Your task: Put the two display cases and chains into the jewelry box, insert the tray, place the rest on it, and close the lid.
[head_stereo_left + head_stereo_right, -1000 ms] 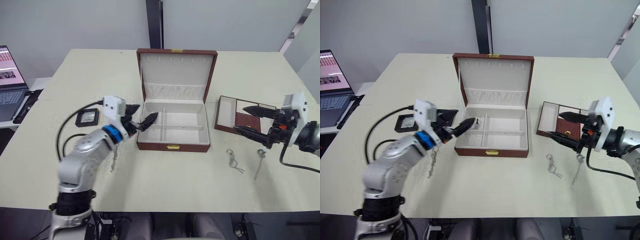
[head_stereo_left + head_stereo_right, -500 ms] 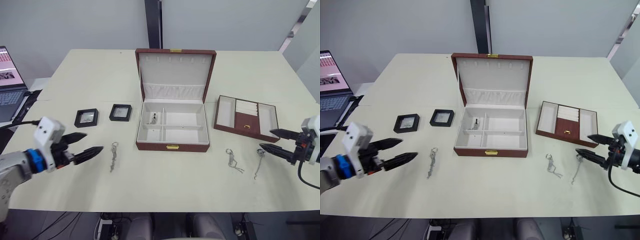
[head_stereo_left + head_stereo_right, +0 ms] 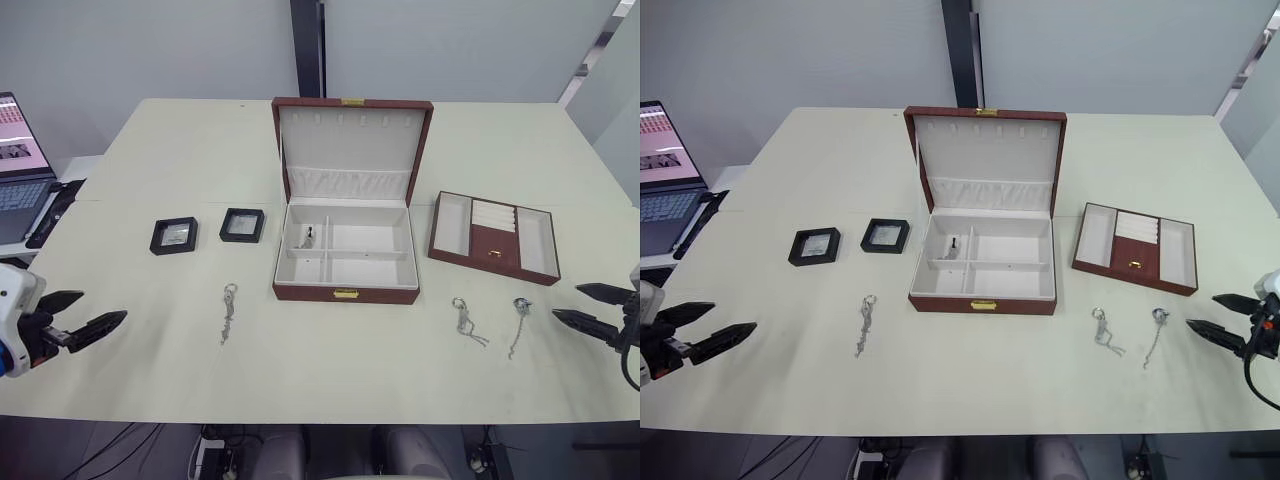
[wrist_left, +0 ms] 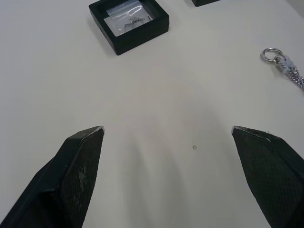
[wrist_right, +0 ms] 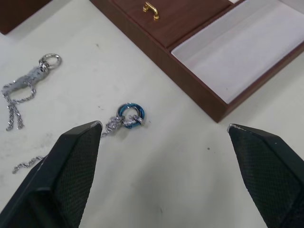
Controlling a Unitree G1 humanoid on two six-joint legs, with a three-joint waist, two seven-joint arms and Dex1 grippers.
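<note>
The jewelry box [image 3: 346, 292] stands open mid-table with its lid [image 3: 350, 140] upright; one small chain [image 3: 308, 236] lies in its back-left compartment. Left of the box sit two display cases [image 3: 174, 235] [image 3: 242, 224], with another chain [image 3: 228, 311] nearer the front. The tray [image 3: 494, 236] rests right of the box, and two chains [image 3: 465, 320] [image 3: 517, 325] lie in front of it. My left gripper [image 3: 105, 305] is open and empty at the front-left, short of a display case [image 4: 128, 23]. My right gripper [image 3: 566, 300] is open and empty at the front-right, beside the blue-ringed chain [image 5: 129, 115].
A laptop [image 3: 15, 165] sits on a side surface off the table's left edge. A dark vertical post [image 3: 305, 48] stands behind the table. Both grippers hover near the table's front corners, over bare tabletop.
My left gripper has pulled back from the box to the front-left corner, leaving a chain in the back-left compartment. My right gripper has withdrawn from the tray to the front-right.
</note>
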